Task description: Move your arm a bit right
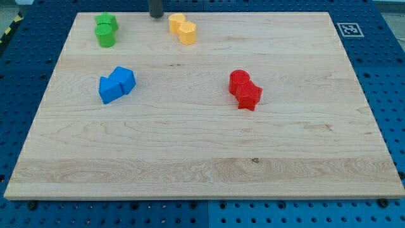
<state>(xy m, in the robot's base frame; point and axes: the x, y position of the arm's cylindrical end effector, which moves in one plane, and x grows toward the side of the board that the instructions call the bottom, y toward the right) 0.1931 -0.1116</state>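
My tip (155,16) shows as a short dark rod at the view's top edge, at the far rim of the wooden board (202,158). It stands between the green pair and the yellow pair, a little left of the yellow ones and touching neither. The green blocks (105,30), a star-like piece behind a cylinder, sit at the top left. The yellow blocks (183,28) sit at the top centre. The blue blocks (116,84) lie at the left middle. The red blocks (245,90), a cylinder beside a star-like piece, lie right of centre.
The board lies on a blue perforated table (380,76). A black and white marker tag (348,29) sits beside the board's top right corner. A yellow-black striped edge (7,31) shows at the far left.
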